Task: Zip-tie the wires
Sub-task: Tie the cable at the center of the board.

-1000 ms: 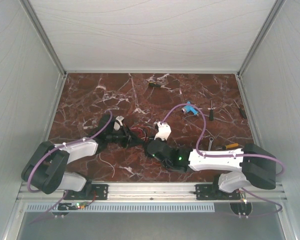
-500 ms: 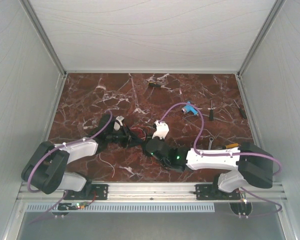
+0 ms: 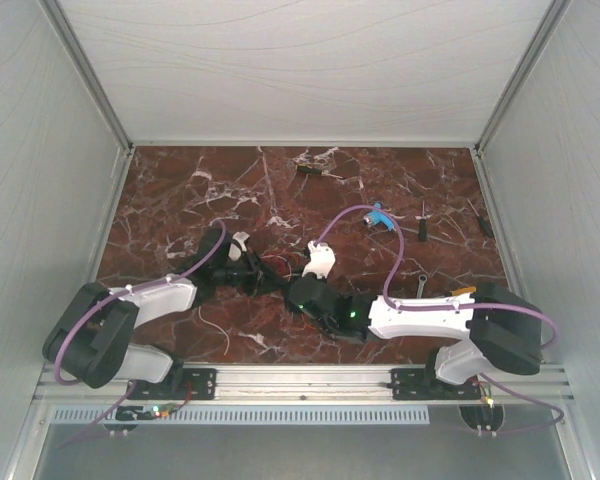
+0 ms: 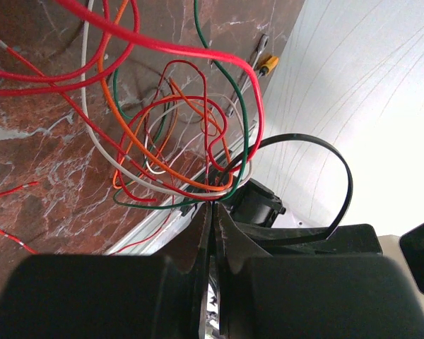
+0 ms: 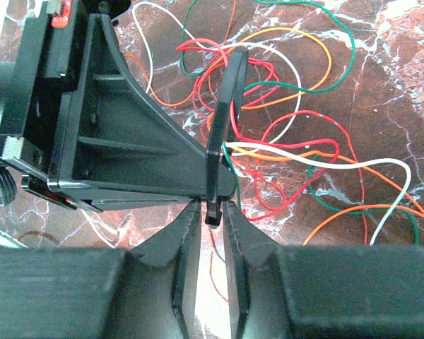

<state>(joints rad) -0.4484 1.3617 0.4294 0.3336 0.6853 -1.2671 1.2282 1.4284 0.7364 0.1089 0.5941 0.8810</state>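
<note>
Top external shows right claw (image 5: 212, 209), closing on zip tie (image 5: 222, 120), nudged leftward; left claw (image 4: 213, 210) clenched.

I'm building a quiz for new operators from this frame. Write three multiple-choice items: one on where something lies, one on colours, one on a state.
1. Where do the wires lie?
A) at the middle of the table, between the two hands
B) in the far right corner
C) on the near rail

2. Besides red and white, the wires include:
A) blue and yellow
B) orange and green
C) pink and grey

3. What state is the zip tie in?
A) lying flat and straight
B) cut in two
C) bent into a loop

Answers:
1 A: the top view shows the tangle where the left hand and right hand meet.
2 B: both wrist views show orange and green strands.
3 C: both wrist views show its black strip curving round.
</note>
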